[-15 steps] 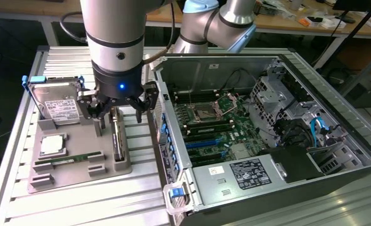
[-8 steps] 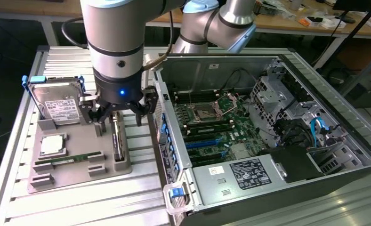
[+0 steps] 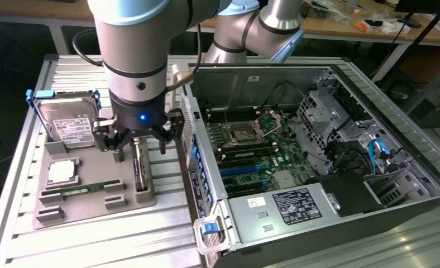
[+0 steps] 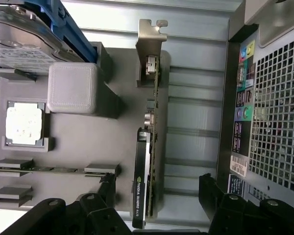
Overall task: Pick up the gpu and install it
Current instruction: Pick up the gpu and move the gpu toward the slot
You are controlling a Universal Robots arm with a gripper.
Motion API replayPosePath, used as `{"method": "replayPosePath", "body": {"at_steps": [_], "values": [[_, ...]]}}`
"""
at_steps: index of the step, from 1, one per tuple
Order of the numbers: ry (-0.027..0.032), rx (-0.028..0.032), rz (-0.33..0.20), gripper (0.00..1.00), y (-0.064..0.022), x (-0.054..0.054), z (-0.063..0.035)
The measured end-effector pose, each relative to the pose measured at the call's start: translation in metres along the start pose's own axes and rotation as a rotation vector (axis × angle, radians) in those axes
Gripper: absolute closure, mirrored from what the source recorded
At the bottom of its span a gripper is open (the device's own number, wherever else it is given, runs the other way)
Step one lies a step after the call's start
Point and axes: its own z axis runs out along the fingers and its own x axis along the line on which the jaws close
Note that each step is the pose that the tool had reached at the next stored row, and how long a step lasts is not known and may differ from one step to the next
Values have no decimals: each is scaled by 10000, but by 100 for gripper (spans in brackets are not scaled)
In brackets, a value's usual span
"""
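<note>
gpu [image 4: 150, 161] standing on edge in grey tray [image 4: 78, 142], jaws spread wide, one either side above it

Gpu [image 4: 148, 161]: black shroud, green board edge, silver bracket.
Hard drive [image 3: 65, 124], ten o'clock of it in the exterior view: silver, blue frame.
Memory stick [image 3: 82, 191]: green.
Tray [image 3: 93, 167]: grey.
Gripper [image 3: 134, 146]: black.
</note>
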Motion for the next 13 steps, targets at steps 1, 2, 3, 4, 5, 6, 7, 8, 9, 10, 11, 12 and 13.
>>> {"method": "replayPosePath", "body": {"at_steps": [1, 2, 3, 4, 5, 6, 7, 8, 9, 10, 11, 12, 13], "values": [[-1, -10, 0, 22, 0, 10, 13], [-3, -20, -1, 22, 1, 19, 26], [-4, -25, 0, 22, 1, 27, 38], [-6, -30, 0, 22, 3, 37, 53], [-6, -32, -1, 22, 6, 44, 67], [-5, -32, 0, 22, 10, 50, 79], [-5, -35, 0, 22, 15, 51, 90], [-3, -40, 0, 22, 22, 51, 100], [-5, -51, -1, 22, 33, 50, 109], [-6, -62, 0, 22, 45, 49, 118], [-9, -74, -1, 22, 59, 47, 129], [-9, -80, -1, 22, 75, 46, 140], [-9, -81, -1, 22, 92, 44, 154]]}}
